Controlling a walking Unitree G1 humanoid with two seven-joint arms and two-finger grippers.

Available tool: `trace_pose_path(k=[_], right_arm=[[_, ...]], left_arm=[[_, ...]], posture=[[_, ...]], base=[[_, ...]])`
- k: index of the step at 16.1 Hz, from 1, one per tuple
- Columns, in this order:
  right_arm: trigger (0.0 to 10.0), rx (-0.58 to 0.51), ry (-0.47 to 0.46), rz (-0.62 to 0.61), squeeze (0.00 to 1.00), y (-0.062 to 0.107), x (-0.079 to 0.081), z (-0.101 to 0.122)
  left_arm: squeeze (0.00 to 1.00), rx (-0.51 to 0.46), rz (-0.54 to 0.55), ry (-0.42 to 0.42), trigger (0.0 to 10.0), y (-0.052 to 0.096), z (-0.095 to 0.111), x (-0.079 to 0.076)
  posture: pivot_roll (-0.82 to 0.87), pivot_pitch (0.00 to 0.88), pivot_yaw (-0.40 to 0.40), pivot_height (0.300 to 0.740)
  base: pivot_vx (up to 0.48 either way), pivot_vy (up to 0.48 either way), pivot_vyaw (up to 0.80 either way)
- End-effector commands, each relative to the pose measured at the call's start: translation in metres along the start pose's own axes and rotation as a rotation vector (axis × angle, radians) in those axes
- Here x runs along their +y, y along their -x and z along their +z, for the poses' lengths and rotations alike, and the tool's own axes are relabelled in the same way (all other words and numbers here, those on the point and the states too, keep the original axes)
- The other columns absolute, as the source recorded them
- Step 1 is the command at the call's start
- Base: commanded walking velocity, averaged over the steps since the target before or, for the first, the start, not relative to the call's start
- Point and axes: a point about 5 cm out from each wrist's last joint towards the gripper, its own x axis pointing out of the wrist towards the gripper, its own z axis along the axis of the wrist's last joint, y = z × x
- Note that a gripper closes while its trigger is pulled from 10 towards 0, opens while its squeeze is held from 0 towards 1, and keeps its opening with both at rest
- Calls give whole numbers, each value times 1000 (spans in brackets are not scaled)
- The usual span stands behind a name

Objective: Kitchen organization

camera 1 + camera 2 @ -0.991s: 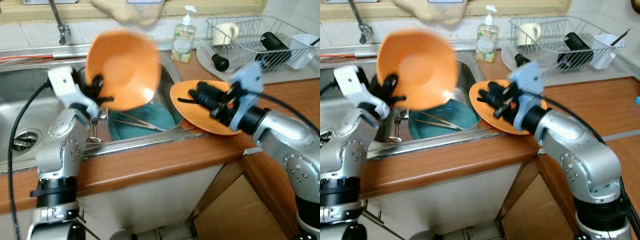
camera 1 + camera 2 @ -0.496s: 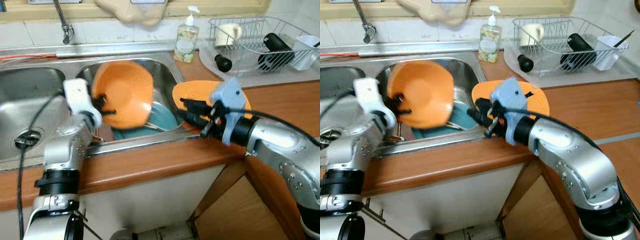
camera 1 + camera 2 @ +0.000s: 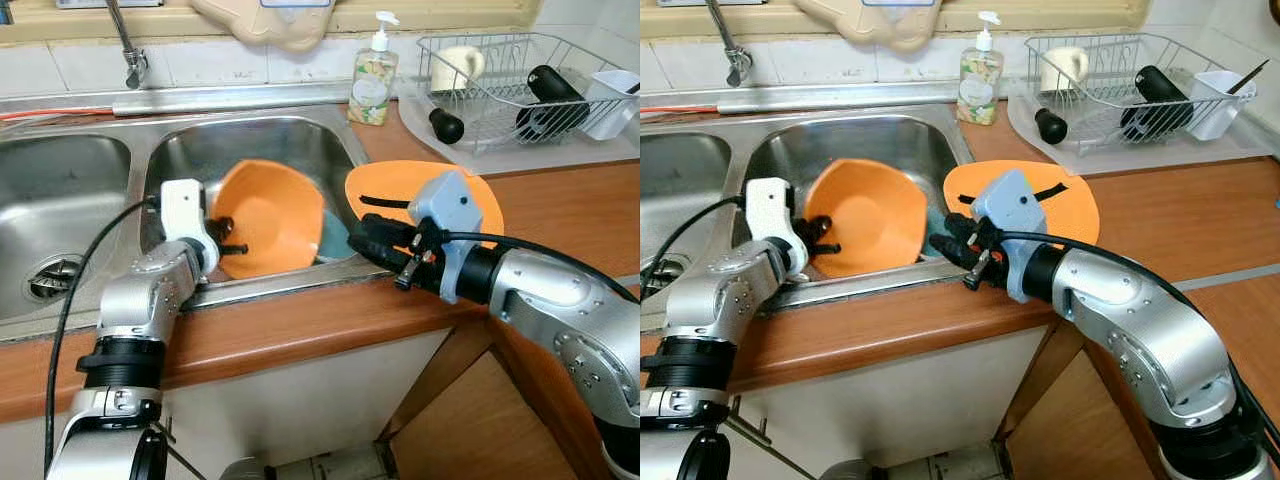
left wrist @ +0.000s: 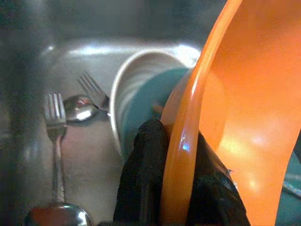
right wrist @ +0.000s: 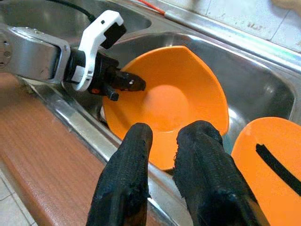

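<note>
Orange and tilted on edge, a bowl (image 3: 268, 218) stands low in the right basin of the steel sink (image 3: 250, 140), its hollow facing the counter. The left gripper (image 3: 222, 236) pinches the bowl's rim, one black finger on each side (the left wrist view shows the rim squeezed between the two pads). Behind the bowl lies a teal dish (image 4: 136, 101), and forks (image 4: 55, 136) and a spoon (image 4: 79, 106) rest on the basin floor.

On the wooden counter (image 3: 560, 205), just beside the sink, lies a flat orange plate (image 3: 400, 185) with a black strip (image 3: 1046, 192) across it. The right gripper (image 3: 362, 242) hovers at the sink's edge in front of this plate, its fingers (image 5: 129, 174) a little apart and holding nothing.

Farther back stand a soap bottle (image 3: 371, 72) and a wire dish rack (image 3: 500, 75) holding a mug (image 3: 452, 66), a white cup (image 3: 607, 98) and a black bottle (image 3: 550, 90).
</note>
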Motion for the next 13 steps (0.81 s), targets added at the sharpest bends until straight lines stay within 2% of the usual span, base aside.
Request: trace_pose_path(k=[1,7,10,13], right_arm=[[10000,12,17,11,0,2,3,-1],[10000,22,26,6,0,2,2,-3],[10000,21,24,-27,0,2,-1,-4],[10000,0,-25,-296,0,6,-32,-10]], left_arm=[[1000,-8,-19,-21,10000,-1,8,-3],[1000,12,-25,-43,10000,-1,8,-3],[1000,-16,-17,-68,10000,0,10,0],[1000,-187,-52,-133,10000,8,27,-2]], posture=[[-80,0,38,740],[-83,0,42,740],[-81,0,40,740],[-84,0,39,740]], base=[[0,0,0],[0,0,0],[0,0,0],[0,0,0]])
